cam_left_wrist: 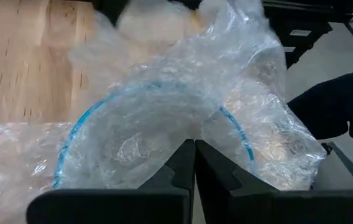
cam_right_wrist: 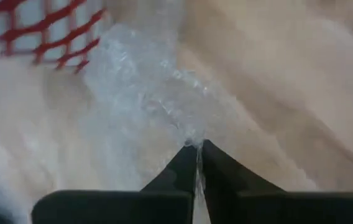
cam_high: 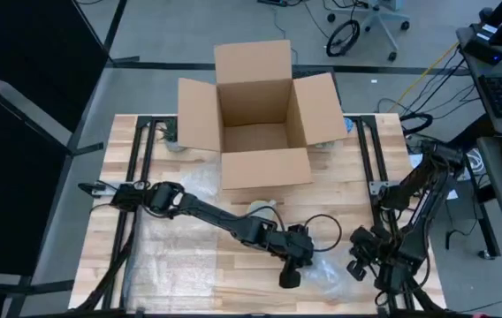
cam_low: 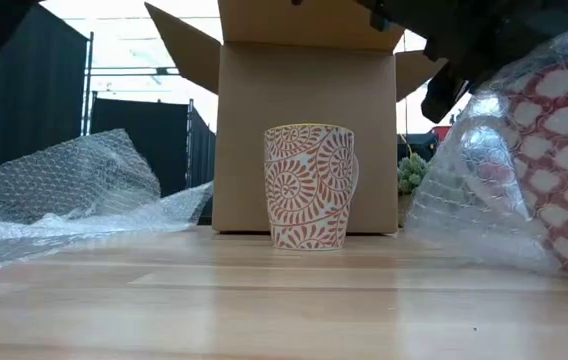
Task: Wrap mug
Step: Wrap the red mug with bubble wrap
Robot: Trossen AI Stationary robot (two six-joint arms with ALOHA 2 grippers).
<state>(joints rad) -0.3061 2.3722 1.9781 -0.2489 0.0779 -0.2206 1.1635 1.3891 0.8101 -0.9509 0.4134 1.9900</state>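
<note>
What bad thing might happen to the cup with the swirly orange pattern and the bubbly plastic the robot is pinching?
1. Both pincers, left and right, are shut on thin edges of the clear bubble-wrap bundle; pulling apart might tear it or let it slip out.
2. The white ceramic mug with orange swirls stands bare and upright on the wooden table. A swinging arm or dragged wrap might tip it against the big brown cardboard box.

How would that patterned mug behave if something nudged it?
The mug stands upright, taller than wide, so a high nudge might tip it. It looks ceramic, so probably breakable and fairly heavy. On the smooth wooden table, a low push would likely slide it.
</note>
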